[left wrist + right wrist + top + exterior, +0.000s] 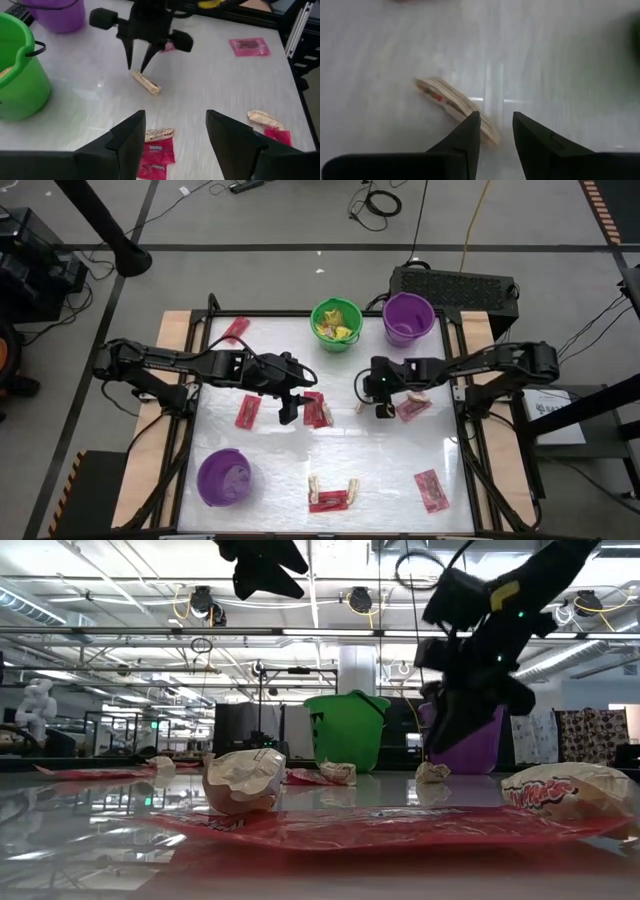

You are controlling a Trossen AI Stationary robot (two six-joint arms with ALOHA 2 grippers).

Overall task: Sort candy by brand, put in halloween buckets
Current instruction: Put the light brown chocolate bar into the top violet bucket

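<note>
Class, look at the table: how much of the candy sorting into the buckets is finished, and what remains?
Done: yellow packets sit in the green bucket. In hand: the right hand is open over a tan piece on the table, nothing gripped. Left: red packets and other tan pieces lie on the table.

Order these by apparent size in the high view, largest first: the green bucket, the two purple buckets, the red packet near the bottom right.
1. Green bucket, top purple bucket and lower-left purple bucket: they look alike, no ranking.
2. Red packet: clearly smallest.
</note>
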